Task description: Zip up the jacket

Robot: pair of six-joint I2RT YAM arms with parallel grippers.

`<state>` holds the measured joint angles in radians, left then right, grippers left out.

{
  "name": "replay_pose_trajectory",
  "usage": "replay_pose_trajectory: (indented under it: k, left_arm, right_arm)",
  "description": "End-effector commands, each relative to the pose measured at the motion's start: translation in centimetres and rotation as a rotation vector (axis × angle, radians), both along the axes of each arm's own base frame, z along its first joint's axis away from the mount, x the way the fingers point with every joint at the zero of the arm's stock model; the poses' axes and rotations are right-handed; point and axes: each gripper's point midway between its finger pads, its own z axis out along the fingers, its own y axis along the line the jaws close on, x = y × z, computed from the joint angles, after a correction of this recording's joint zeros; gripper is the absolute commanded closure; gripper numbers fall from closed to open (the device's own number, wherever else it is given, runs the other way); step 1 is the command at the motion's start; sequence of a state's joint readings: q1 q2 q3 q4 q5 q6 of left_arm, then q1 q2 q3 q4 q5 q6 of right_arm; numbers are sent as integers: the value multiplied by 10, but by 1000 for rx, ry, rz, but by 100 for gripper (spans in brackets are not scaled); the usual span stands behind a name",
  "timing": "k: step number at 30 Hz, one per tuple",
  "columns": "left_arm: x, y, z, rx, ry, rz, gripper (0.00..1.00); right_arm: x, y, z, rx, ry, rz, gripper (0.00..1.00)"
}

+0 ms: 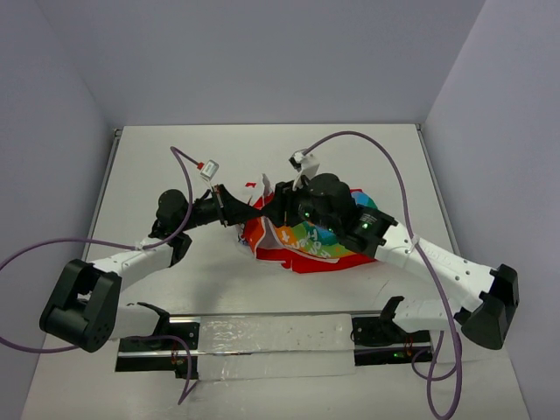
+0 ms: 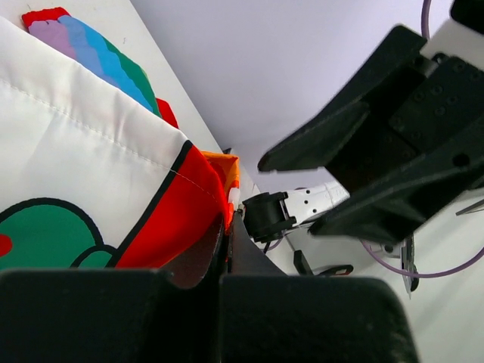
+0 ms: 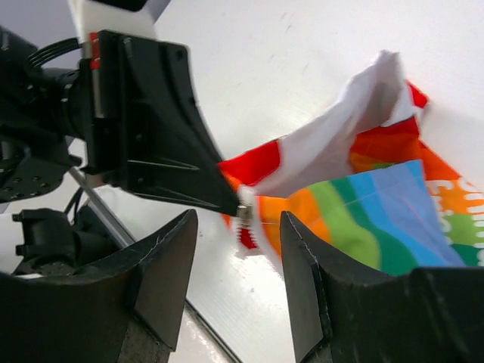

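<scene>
The jacket is held taut by its corner in the closed left pincer, so that the zipper end is presented between the open jaws of the right pincer.

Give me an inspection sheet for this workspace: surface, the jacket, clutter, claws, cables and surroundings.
Surface: white table, no spills seen.
Job's things: jacket bunched mid-table, rainbow panel up, one front edge lifted; how far it is zipped cannot be told.
Clutter: nothing seen.
Claws: left claw shut on the jacket's red edge; right claw open, its fingers on either side of that pinched edge, not gripping.
Cables: purple cables arc from both arms over the table.
Surroundings: plain grey walls on three sides; a clear-wrapped bar between the arm bases.
</scene>
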<state>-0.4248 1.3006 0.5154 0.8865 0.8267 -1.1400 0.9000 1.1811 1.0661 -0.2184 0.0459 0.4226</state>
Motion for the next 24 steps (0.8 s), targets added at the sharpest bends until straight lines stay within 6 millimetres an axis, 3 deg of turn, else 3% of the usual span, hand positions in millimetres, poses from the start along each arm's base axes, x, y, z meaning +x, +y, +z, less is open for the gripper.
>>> replay_pose_trajectory:
  k: [1,12,24]
  left_arm:
    - [-5,-2,29,-21,-118,-31,100]
    - [-5,-4,31,-26,-121,-46,100]
    - [-6,-3,31,-25,-124,-49,100]
  right_arm:
    - [-9,-11,11,30,-38,139,43]
    - [-13,2,3,25,-22,319,41]
    - [6,-8,9,61,-29,220,41]
